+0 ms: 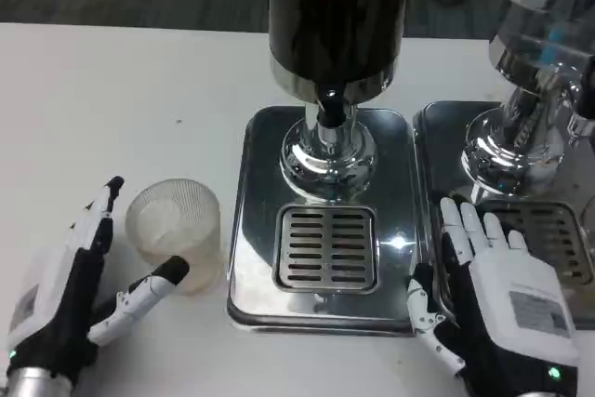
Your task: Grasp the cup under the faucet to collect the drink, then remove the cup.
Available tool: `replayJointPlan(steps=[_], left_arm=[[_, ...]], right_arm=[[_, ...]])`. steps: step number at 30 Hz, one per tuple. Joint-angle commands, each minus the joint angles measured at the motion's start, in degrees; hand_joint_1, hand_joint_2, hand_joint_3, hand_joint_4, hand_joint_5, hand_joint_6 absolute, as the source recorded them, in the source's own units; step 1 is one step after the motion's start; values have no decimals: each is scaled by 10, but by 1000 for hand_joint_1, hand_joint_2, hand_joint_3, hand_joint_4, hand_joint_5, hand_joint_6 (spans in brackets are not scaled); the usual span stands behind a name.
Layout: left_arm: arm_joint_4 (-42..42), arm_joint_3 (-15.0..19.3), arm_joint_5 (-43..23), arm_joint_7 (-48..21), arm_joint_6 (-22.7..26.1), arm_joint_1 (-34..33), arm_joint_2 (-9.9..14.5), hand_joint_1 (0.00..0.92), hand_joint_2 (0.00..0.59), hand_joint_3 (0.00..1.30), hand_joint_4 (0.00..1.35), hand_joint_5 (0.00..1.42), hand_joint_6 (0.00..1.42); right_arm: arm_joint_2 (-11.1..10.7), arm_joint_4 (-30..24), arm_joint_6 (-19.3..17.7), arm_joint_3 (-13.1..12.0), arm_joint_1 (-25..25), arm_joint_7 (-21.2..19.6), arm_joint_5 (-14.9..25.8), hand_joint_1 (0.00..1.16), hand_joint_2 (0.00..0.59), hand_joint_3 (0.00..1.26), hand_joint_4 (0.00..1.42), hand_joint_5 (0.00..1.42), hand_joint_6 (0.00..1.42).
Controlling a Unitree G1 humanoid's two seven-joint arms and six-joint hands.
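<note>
A clear ribbed cup [176,227] stands upright on the white table, left of the dispenser's steel base [249,230]. My left hand [79,290] is open just left of it: the fingers point up beside its left side and the thumb reaches toward its near side, but the hand is not holding it yet. The dark drink dispenser [335,16] stands on the base, its faucet [329,104] above the slotted drip grate [327,246]. My right hand [493,290] lies flat with fingers apart, to the right of the grate, holding nothing.
A second steel dispenser [525,127] with its own drip tray [548,248] stands to the right, partly under my right hand. Bare white table [112,99] stretches to the left and back.
</note>
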Motion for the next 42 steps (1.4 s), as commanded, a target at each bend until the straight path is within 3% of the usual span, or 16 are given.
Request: replayJointPlan(steps=[1,9,20,26,34,42], left_arm=[[34,-19,14,10,-11,-27,1,57,0,0,0,0,0],[60,-36,15,10,-23,-52,-1,119,2,0,0,0,0],[123,-37,-19,-3,-79,-80,-14,192,23,0,0,224,188],[133,-46,-14,-3,-73,-89,-13,222,35,44,128,349,310],[139,-55,-7,6,-61,-96,-13,260,53,263,342,570,567],[137,-58,-3,22,-65,-95,-10,323,80,421,510,690,672]], right_arm=[[2,-2,4,-3,0,-2,5,187,584,0,0,0,0],[4,-4,6,-2,3,0,8,166,586,13,0,0,0],[10,-4,12,1,5,0,8,151,584,33,0,0,0],[12,-2,10,1,4,1,11,153,583,44,0,0,0],[11,-2,7,1,3,-1,17,155,582,55,0,0,0],[11,0,6,2,4,-2,21,168,585,62,0,0,1]])
